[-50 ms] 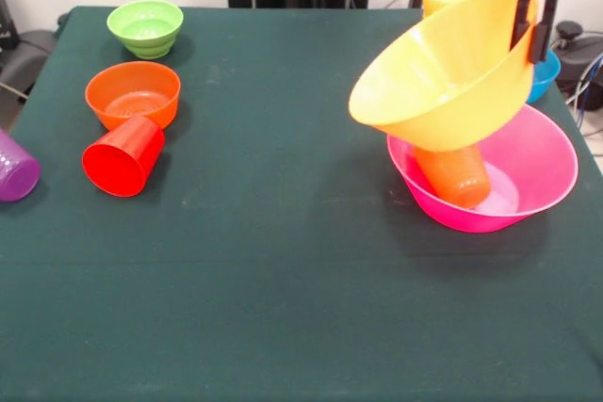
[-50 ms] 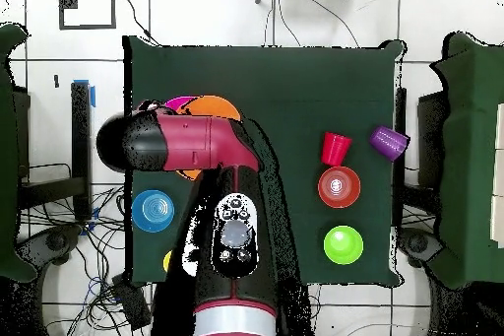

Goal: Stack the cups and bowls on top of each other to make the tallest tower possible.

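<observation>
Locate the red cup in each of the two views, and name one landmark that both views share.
Front view: the red cup lies on its side at the left, just below the small orange bowl.
Overhead view: the red cup is at the right, just above that bowl.
Shared landmark: the small orange bowl.

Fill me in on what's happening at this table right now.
The robot's claw grips the rim of the large yellow-orange bowl, holding it tilted above the pink bowl. An orange cup lies on its side inside the pink bowl. Across the table, the green bowl, small orange bowl, red cup and purple cup wait unstacked; both cups lie tipped over.
</observation>
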Robot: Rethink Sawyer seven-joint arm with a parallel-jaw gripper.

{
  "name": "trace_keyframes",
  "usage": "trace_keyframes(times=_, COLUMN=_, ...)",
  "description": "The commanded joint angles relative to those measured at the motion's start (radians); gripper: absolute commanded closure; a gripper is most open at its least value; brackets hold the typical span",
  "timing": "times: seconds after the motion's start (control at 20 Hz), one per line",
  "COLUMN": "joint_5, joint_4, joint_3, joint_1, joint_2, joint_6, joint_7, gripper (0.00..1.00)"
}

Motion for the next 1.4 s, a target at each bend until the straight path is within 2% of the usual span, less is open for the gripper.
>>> trace_keyframes(times=0.05, joint_5=0.023, joint_4=0.049, joint_3=-0.005, joint_1=0.034, joint_2=0.068, joint_6=-0.058, joint_7=0.198, gripper=1.00)
trace_keyframes(times=1.4, joint_5=0.146, joint_4=-0.043, joint_3=-0.109, joint_1=0.150, joint_2=0.186, joint_6=-0.092, joint_7=0.209, gripper=1.00)
